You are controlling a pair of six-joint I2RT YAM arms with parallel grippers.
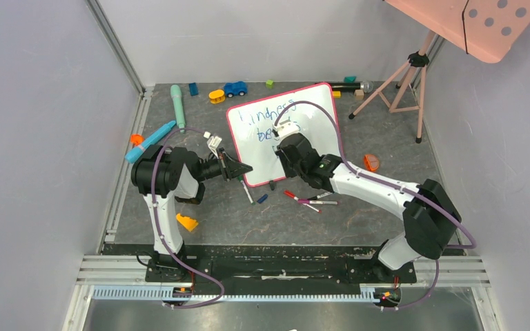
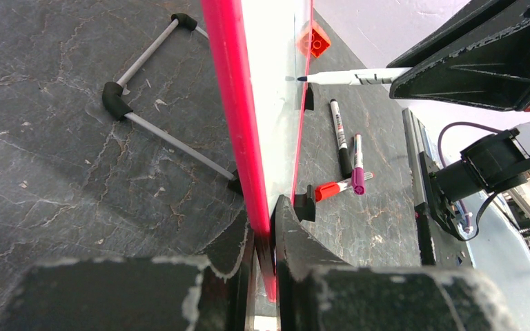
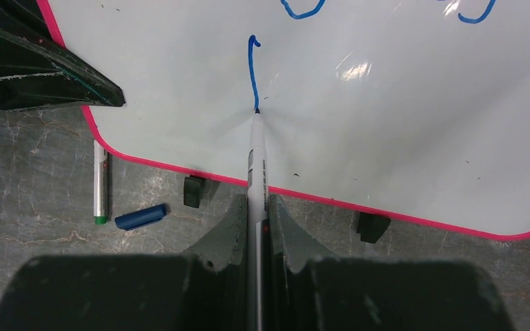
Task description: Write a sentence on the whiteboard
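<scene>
The whiteboard (image 1: 314, 117) stands tilted on the grey mat, white with a pink-red frame (image 2: 231, 103) and black clip feet (image 3: 193, 191). My left gripper (image 2: 266, 234) is shut on its lower left frame edge. Blue words of the sentence (image 1: 270, 114) fill two lines on the board. My right gripper (image 3: 257, 207) is shut on a white marker (image 3: 257, 158). The marker's tip touches the board at the bottom of a fresh vertical blue stroke (image 3: 252, 69) below those lines. In the left wrist view the same marker (image 2: 348, 77) meets the board's face.
Loose markers (image 1: 310, 200) and a blue cap (image 3: 141, 216) lie in front of the board, with a green-capped marker (image 3: 99, 183) beside the cap. Toys are scattered at the back and left, among them a teal cylinder (image 1: 178, 103). A pink tripod (image 1: 400, 83) and a salmon dotted panel (image 1: 483, 21) stand at the back right.
</scene>
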